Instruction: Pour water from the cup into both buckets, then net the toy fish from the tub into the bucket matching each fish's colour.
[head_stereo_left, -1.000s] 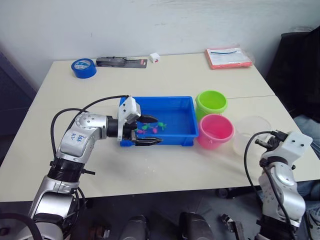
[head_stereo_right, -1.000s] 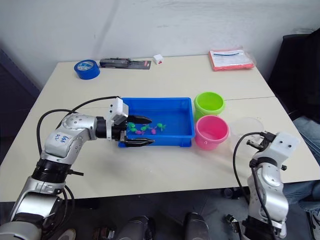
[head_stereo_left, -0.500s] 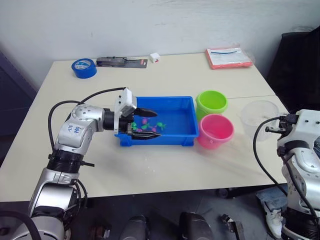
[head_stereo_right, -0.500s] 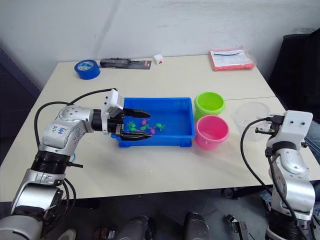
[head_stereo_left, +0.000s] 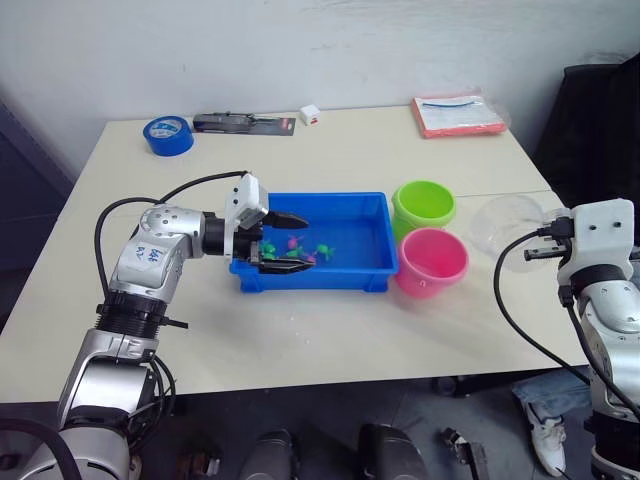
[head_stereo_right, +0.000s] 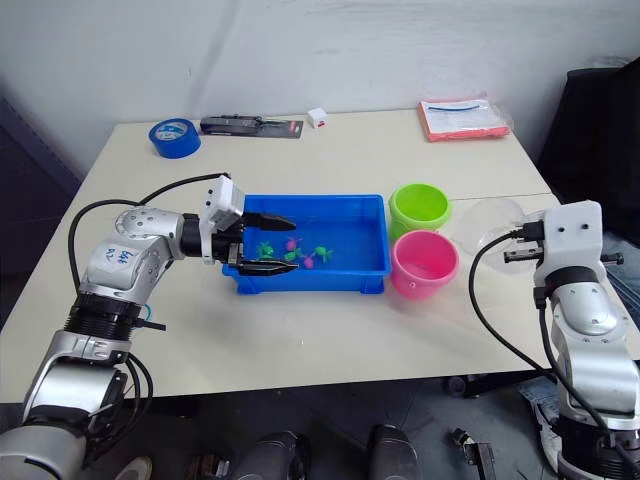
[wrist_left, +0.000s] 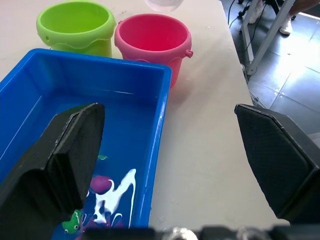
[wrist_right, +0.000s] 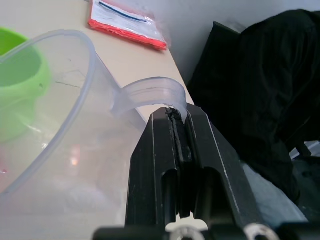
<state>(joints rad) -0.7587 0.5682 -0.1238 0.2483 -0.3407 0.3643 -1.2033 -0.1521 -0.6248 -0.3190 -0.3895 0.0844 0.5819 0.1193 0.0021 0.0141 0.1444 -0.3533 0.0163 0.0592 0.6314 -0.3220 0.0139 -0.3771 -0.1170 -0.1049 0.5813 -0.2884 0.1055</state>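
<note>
Holding: the right gripper is pinched tight on the handle of the cup, which hangs tipped on its side in the air just right of the buckets.
Cup: clear; its mouth faces left toward the buckets; I cannot tell whether it holds water.
Green bucket: upright on the table, touching or just beside the tub's right end, on the far side of the pink one.
Pink bucket: upright, just beside the tub's near right corner, right next to the green bucket.
Tub: blue, on the middle of the table, with a little water glinting on its floor.
Fish: a few pink and green ones lie scattered in the tub's left half.
Left gripper: fingers spread wide apart, holding nothing, reaching in over the tub's left end; one finger is over the water, the other over the near rim.
Table: pale, with a seam running to its right edge.
Tape roll: blue, at the far left corner.
Red packet: flat at the far right.
</note>
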